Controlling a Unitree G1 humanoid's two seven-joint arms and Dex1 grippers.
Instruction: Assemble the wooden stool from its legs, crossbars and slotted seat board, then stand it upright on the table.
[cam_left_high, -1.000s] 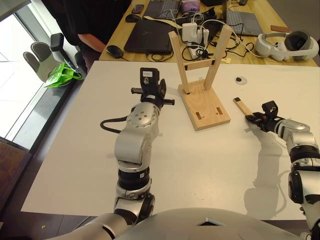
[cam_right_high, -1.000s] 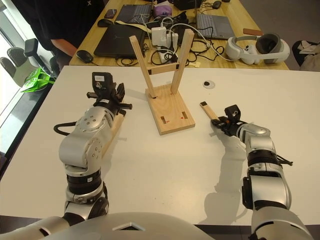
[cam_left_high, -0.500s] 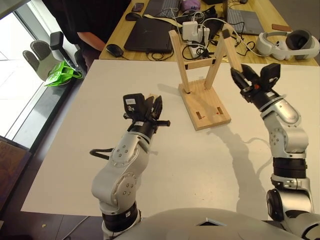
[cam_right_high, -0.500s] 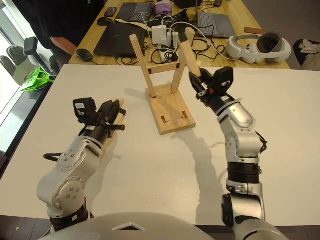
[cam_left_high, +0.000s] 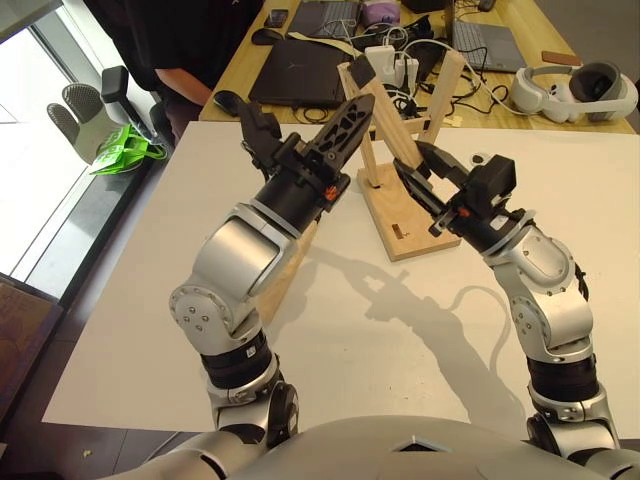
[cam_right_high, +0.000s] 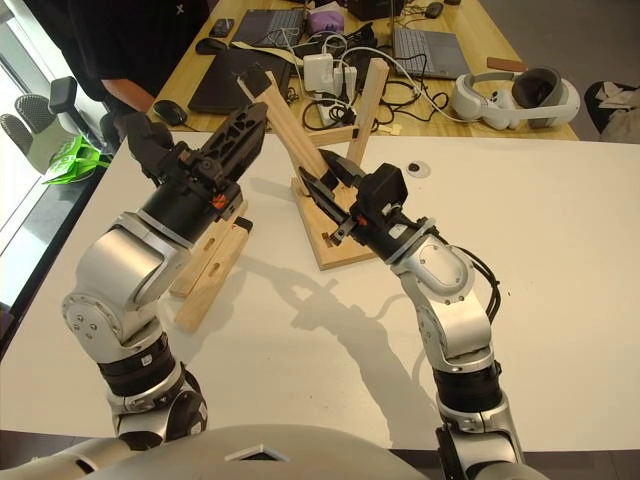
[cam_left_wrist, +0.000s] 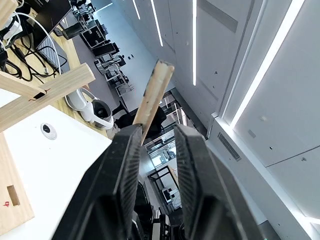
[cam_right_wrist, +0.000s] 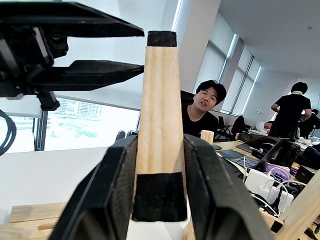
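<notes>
The slotted seat board (cam_left_high: 405, 242) lies flat on the white table with two legs (cam_left_high: 447, 78) and a crossbar standing up from its far end. My right gripper (cam_right_high: 318, 172) hovers over the board's near part, shut on a loose crossbar (cam_right_wrist: 160, 100) with black ends, pointing toward my left arm. My left gripper (cam_right_high: 258, 112) is raised beside the standing legs, open, with nothing in it. A pale stick (cam_left_wrist: 156, 90) shows farther off between its fingers (cam_left_wrist: 125, 165); which piece it is I cannot tell. Two loose legs lie side by side on the table under my left arm.
A round grommet (cam_left_high: 482, 158) sits in the table right of the stool. Behind the table stands a wooden desk with laptops (cam_left_high: 300, 70), cables and a headset (cam_left_high: 575, 90). The table's near and right parts are free.
My right gripper took the crossbar off the table, lifted it and swung it left over the seat board. My left gripper rose from the loose legs on the table toward the standing legs.
</notes>
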